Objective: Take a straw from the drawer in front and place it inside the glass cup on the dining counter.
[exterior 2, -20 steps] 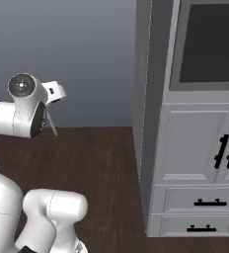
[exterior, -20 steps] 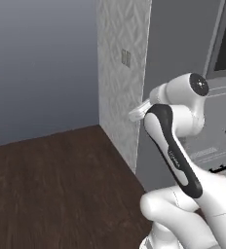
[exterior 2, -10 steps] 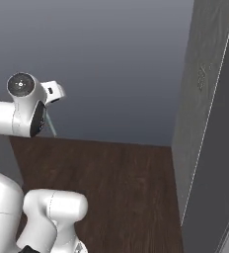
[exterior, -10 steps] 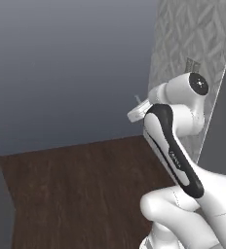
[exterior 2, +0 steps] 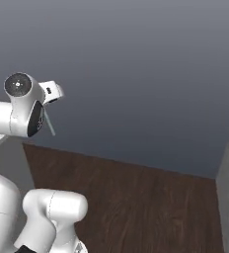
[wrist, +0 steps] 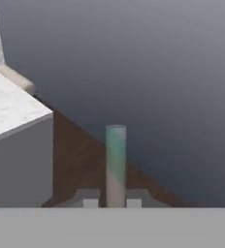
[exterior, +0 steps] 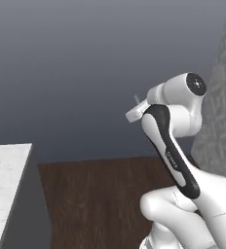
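In the hand view the claw (wrist: 111, 202) is clamped on a straw (wrist: 115, 164), which stands up between the two finger tips at 6 o'clock and reaches to about the middle of the picture. The straw is pale, with a green tint over its upper part and a whitish lower part, and its top end is cut flat.

At 9 o'clock in that view lies the corner of the dining desk (wrist: 8, 109), a white marble-look slab with faint grey veins on a grey base. Its near corner is well apart from the straw. The glass cup cannot be made out on the part of the slab that shows. Dark wood floor (wrist: 80, 160) runs between the desk and the claw, and a plain grey-blue wall (wrist: 148, 63) lies behind.

In the left base view the white arm (exterior: 176, 146) rises from 5 o'clock, with the hand held high near the centre, and the straw's thin tip (exterior: 136, 98) sticks up above it. The desk's edge (exterior: 5, 180) shows at 8 o'clock. A patterned grey wall panel (exterior: 224, 107) stands at 3 o'clock.

In the right base view the arm (exterior 2: 18, 106) is at 9 o'clock, and the straw (exterior 2: 49, 121) slants down below the hand as a thin pale line.
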Robot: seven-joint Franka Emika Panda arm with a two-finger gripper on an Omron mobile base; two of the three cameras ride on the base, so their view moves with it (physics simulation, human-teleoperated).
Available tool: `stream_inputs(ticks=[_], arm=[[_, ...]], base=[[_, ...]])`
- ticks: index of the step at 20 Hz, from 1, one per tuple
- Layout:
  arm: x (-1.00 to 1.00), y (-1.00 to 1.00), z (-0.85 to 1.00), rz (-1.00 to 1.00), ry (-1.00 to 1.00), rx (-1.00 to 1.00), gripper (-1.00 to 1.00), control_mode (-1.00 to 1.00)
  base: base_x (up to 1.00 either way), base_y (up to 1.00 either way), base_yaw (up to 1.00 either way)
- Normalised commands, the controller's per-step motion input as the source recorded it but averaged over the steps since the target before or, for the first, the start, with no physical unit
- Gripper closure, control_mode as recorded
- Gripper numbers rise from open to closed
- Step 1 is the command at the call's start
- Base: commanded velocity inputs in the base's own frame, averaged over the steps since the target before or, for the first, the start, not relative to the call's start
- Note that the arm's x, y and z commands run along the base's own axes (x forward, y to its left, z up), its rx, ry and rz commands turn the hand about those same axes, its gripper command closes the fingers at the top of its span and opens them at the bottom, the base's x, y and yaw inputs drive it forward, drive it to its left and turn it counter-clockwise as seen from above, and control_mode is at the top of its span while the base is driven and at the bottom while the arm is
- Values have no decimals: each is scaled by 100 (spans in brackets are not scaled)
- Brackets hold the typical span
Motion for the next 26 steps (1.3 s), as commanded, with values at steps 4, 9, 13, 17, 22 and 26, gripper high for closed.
stream_inputs(ticks=[4, 9, 13, 17, 22, 26], arm=[[0, 0, 0, 0, 0, 0, 100, 100], [0, 0, 0, 0, 0, 0, 100, 100], [0, 0, 0, 0, 0, 0, 100, 100], [0, 0, 0, 0, 0, 0, 100, 100], [0, 0, 0, 0, 0, 0, 100, 100], [0, 0, 0, 0, 0, 0, 100, 100]], base=[[100, -4, 48], [100, -18, 62], [98, -30, 72], [85, -50, 71], [67, -66, 67], [59, -75, 63]])
